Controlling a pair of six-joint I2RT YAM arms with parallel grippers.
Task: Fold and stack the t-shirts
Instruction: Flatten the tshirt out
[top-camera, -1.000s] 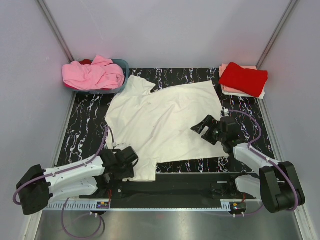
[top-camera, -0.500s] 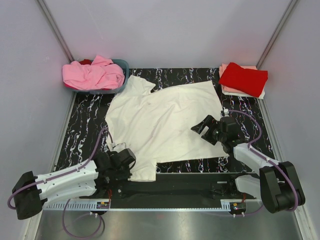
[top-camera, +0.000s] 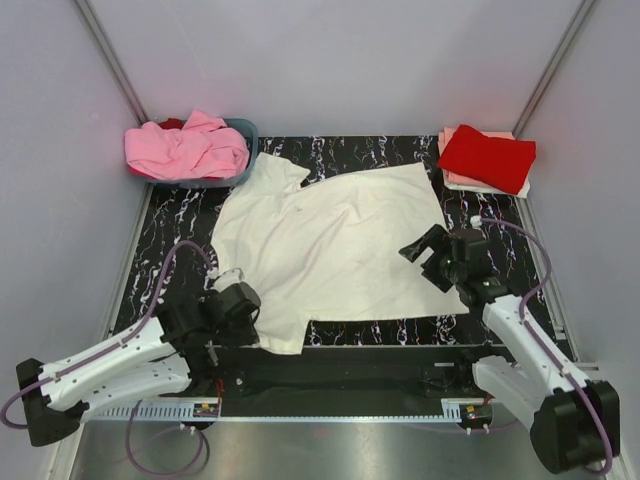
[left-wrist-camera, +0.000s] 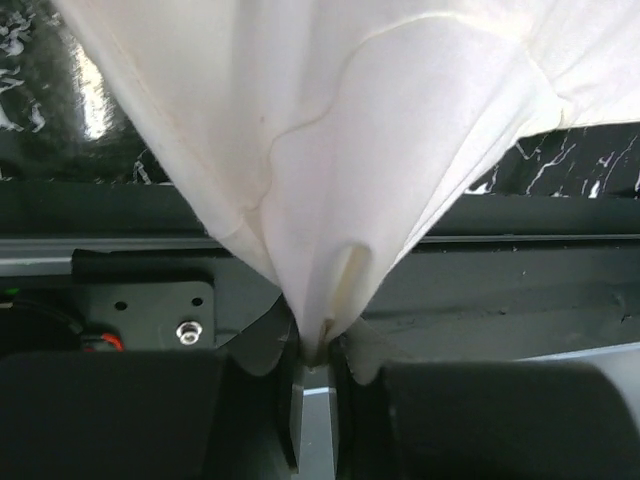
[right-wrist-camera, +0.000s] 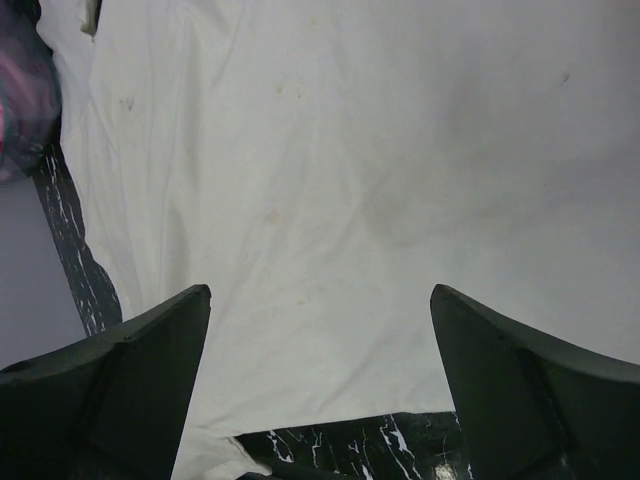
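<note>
A cream-white t-shirt (top-camera: 330, 245) lies spread across the black marbled table (top-camera: 170, 240). My left gripper (top-camera: 243, 301) sits at the shirt's near-left corner, shut on a bunch of its cloth. In the left wrist view that t-shirt (left-wrist-camera: 380, 130) fans up from the pinch in my left gripper (left-wrist-camera: 318, 345). My right gripper (top-camera: 424, 245) hovers open over the shirt's right side. The right wrist view shows the t-shirt (right-wrist-camera: 350, 150) flat below my right gripper (right-wrist-camera: 320, 300), with nothing between the fingers.
A blue-grey basket (top-camera: 249, 133) at the back left holds a crumpled pink t-shirt (top-camera: 185, 150). At the back right a folded red t-shirt (top-camera: 487, 157) rests on a pale peach one (top-camera: 449, 178). Grey walls enclose the table on three sides.
My left gripper has shut on the shirt's near-left corner and risen, lifting the cloth with it. The right gripper has shifted slightly right and stayed open.
</note>
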